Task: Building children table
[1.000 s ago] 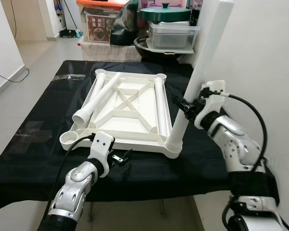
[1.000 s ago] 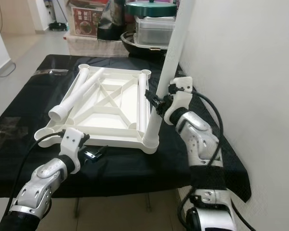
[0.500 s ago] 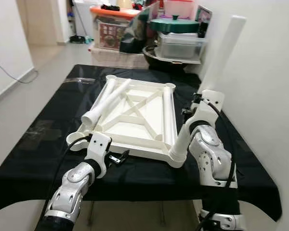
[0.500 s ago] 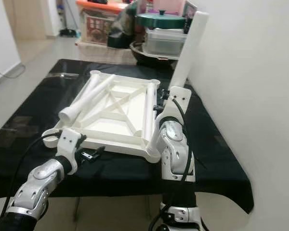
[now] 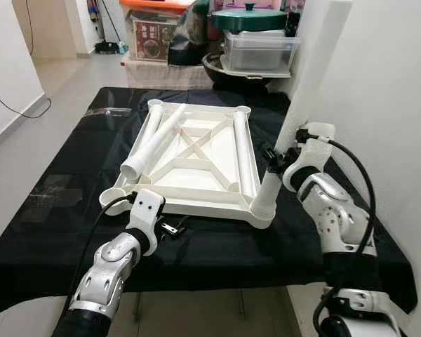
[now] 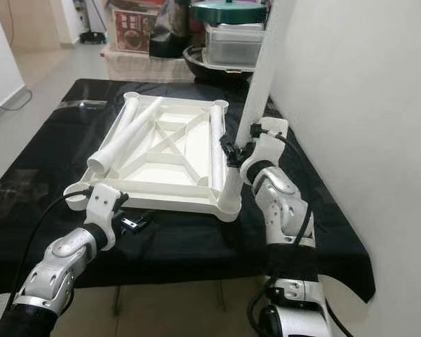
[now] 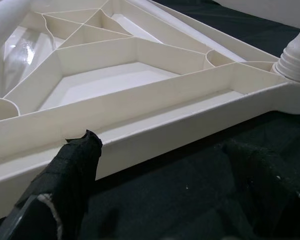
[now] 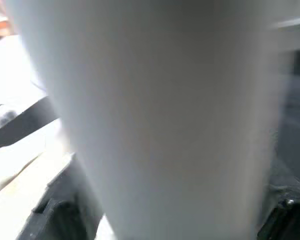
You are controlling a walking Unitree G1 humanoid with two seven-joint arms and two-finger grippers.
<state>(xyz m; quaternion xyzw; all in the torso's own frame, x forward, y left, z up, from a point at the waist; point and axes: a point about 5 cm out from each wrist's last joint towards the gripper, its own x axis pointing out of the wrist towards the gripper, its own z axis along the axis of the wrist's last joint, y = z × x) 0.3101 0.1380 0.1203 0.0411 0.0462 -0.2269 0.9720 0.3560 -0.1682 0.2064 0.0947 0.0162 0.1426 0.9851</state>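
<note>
Two silver jointed arms, white wrist housings, black cables, each pincer black-fingered.

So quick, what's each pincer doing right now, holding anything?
Left pincer: open, holding nothing, low over the black cloth by the tabletop's near edge.
Right pincer: open around the upright white leg.

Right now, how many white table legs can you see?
4. One leg stands upright in the near right corner socket, between the right gripper's open fingers. Two legs lie along the upturned tabletop's left side, one along its right.
</note>
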